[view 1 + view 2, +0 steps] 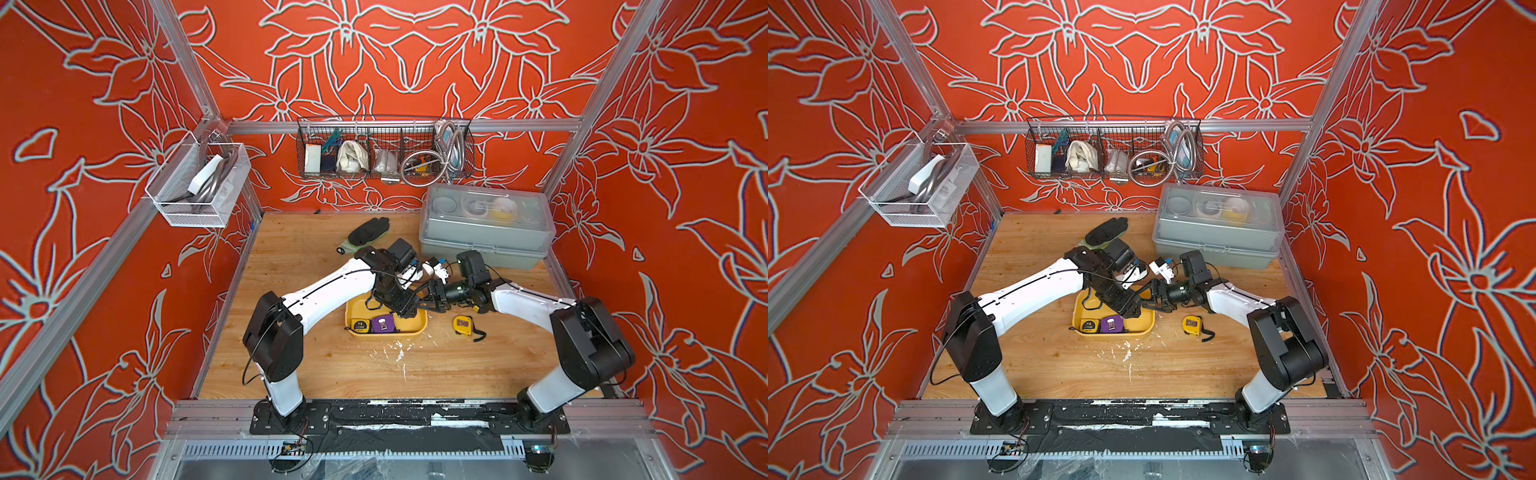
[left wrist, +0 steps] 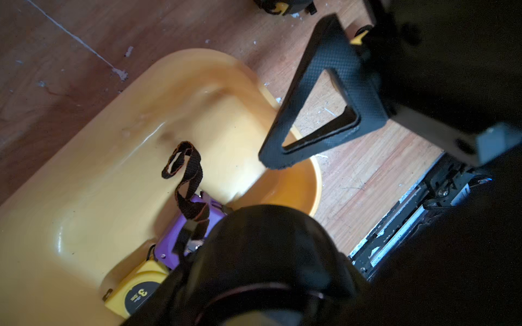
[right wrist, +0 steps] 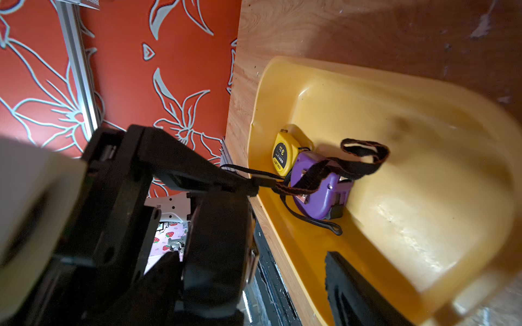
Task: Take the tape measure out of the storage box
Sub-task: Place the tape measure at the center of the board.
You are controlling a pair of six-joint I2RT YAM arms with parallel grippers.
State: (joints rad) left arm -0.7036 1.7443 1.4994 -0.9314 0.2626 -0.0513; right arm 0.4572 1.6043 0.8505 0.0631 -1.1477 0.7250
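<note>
My right fingers (image 1: 430,302) look spread in both top views, and a black tape measure is between them. The right wrist view shows only 1 right finger (image 3: 356,282), low over the bare end of the storage box (image 3: 423,175). The left fingers (image 1: 405,309) hang over the same box, close to the right ones. The left wrist view shows just 1 left finger (image 2: 324,93), its tip above the box's rounded corner. I cannot tell whether that pair is spread, pressed together or pinching anything.

2 tape measures are still inside the box, side by side and touching, against its near wall. The purple tape measure (image 3: 322,192) lies nearer my fingers, and a black strap loop (image 3: 364,152) hangs over the box floor. The yellow tape measure (image 3: 282,155) is on the purple one's far side, marked with a 3. The rest of the box floor is bare.

Another tape measure (image 1: 462,323), also yellow, lies on the tabletop (image 1: 332,374) just beside the box on my right, its strap trailing toward me. Farther back, a black glove (image 1: 368,230) lies on the wood, and a grey case (image 1: 486,237) with a clear lid sits in the far right corner.
</note>
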